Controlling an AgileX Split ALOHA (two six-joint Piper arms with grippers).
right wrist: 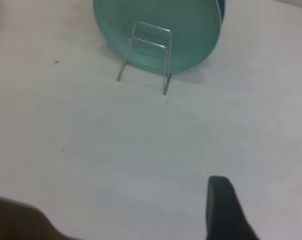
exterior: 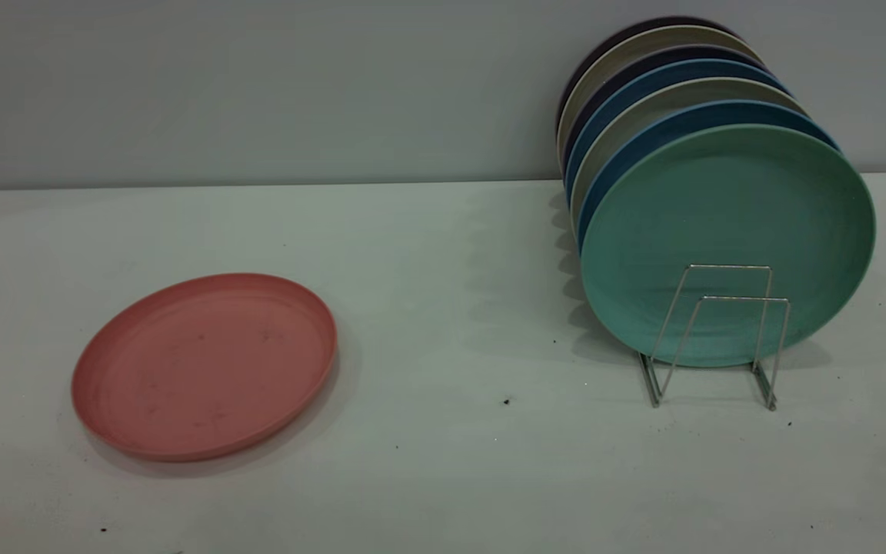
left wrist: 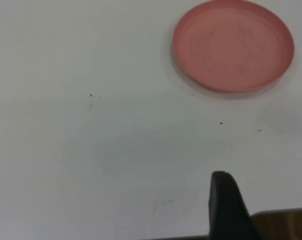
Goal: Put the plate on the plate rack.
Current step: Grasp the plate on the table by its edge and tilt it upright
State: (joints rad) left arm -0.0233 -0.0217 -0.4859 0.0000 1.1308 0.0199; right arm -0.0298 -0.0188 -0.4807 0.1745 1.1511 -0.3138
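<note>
I saw the plate [exterior: 204, 366] lying flat on the table [exterior: 443, 462], well apart from my left gripper [left wrist: 263, 210], whose fingers stood spread. The right gripper [right wrist: 261, 212], also spread, hung back from the plate rack [exterior: 716, 338].
</note>
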